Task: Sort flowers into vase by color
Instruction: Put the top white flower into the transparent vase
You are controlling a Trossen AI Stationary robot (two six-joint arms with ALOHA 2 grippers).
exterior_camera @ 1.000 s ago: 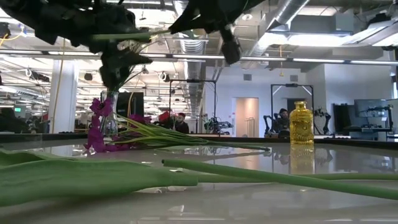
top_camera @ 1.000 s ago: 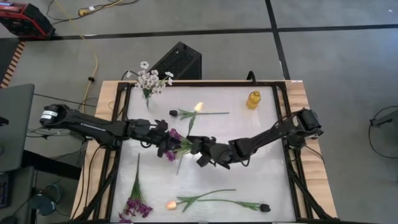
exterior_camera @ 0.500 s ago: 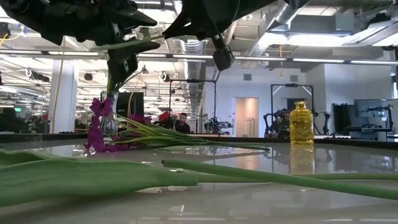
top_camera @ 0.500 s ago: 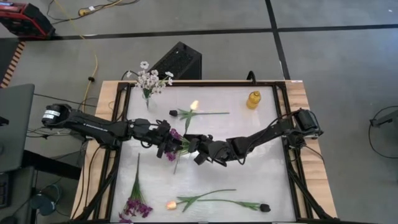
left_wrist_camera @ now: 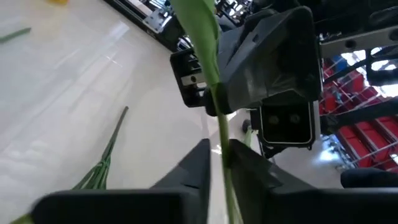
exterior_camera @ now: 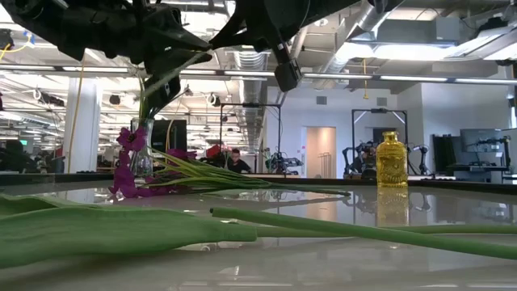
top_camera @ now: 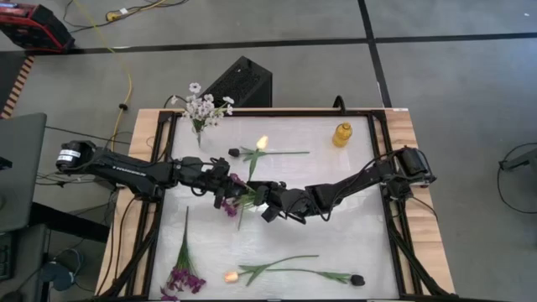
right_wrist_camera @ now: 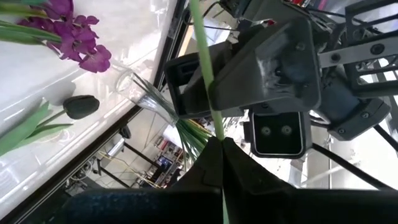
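Blocked in the middle by both arms (top_camera: 336, 191). Open room between yellow bottle (top_camera: 341, 133) and bottom flowers (top_camera: 294, 273).

Peach-budded flower is held off the table by its green stem, clamped between left gripper (top_camera: 225, 190) and right gripper (top_camera: 258, 198), a purple sprig on the table beneath them. White sprigs (top_camera: 201, 109) are stood in a vase beyond the left gripper. Dark-budded stem is laid flat beyond both grippers; a peach and dark-budded pair (top_camera: 289, 271) and a second purple sprig (top_camera: 181, 270) are laid on the near side.

Grey concrete floor (top_camera: 436, 84) with black tape lines, yellow cable (top_camera: 127, 84) — open workshop, ceiling ducts (exterior_camera: 380, 16)
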